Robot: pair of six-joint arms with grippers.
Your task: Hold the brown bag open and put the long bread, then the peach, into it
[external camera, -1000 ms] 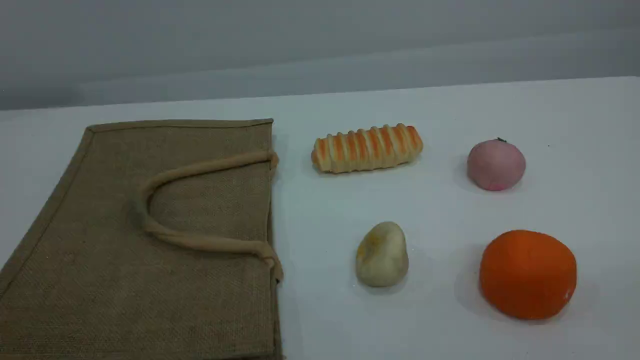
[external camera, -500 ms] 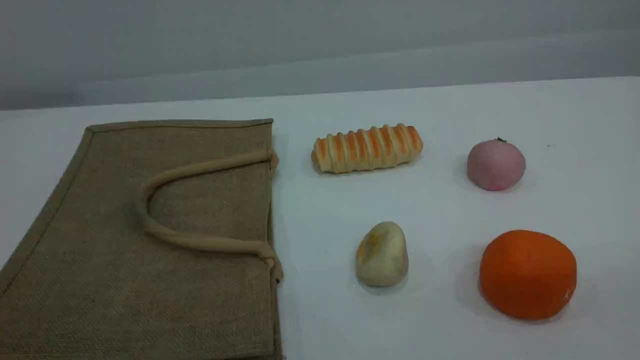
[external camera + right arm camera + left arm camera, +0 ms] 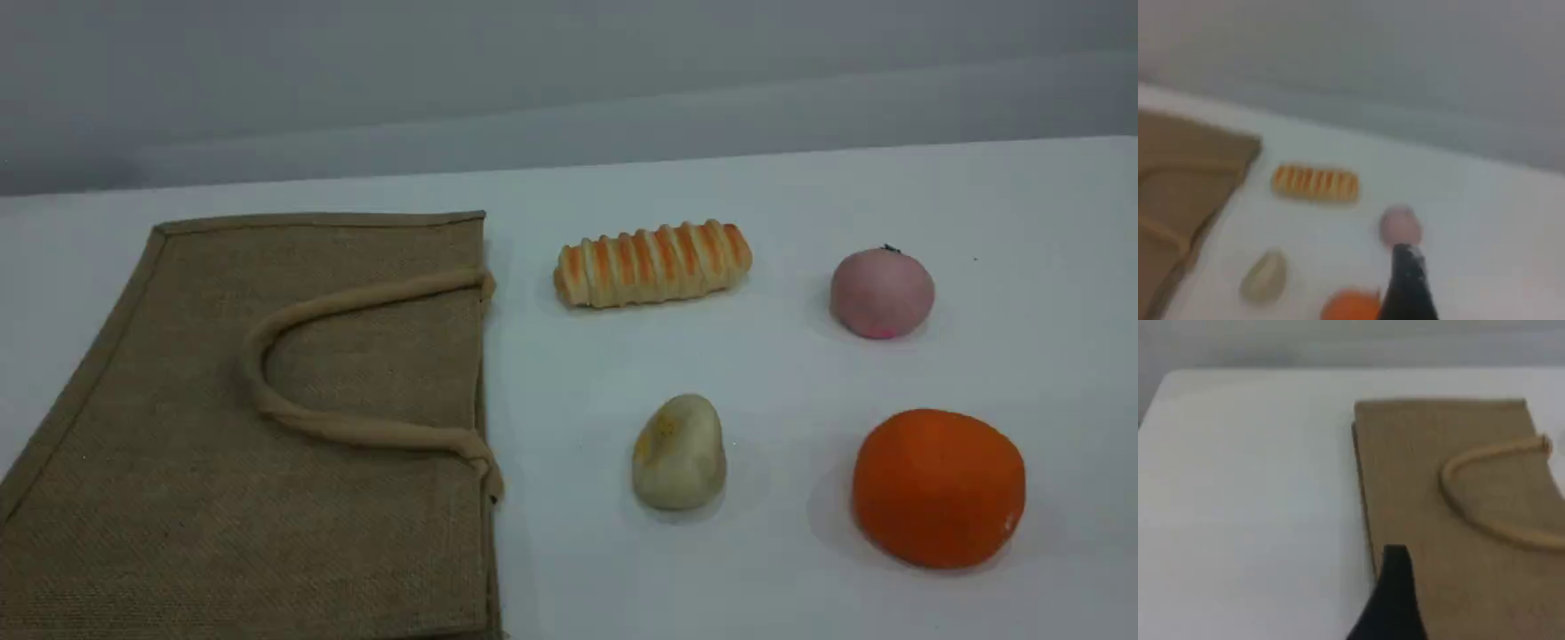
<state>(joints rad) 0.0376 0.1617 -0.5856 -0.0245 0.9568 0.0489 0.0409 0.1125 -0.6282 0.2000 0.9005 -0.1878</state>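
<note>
The brown bag [image 3: 178, 498] lies flat on the white table at the left, its beige loop handle [image 3: 356, 431] resting on top and its mouth edge facing right. To its right lies the long bread [image 3: 653, 263], golden with orange stripes. Farther right sits the pink peach [image 3: 882, 293]. Neither arm shows in the scene view. In the left wrist view one dark fingertip [image 3: 1397, 587] hangs over the bag [image 3: 1425, 453] near its left edge. In the right wrist view a dark fingertip [image 3: 1406, 280] hovers high, just in front of the peach [image 3: 1399, 225], with the bread [image 3: 1315, 183] to its left. Nothing is held.
A pale beige egg-shaped lump [image 3: 679, 452] lies in front of the bread. A bigger orange ball [image 3: 939, 487] sits in front of the peach. A grey wall runs behind the table's far edge.
A faint shadow on the bend of the bag's handle has faded. Nothing on the table has moved.
</note>
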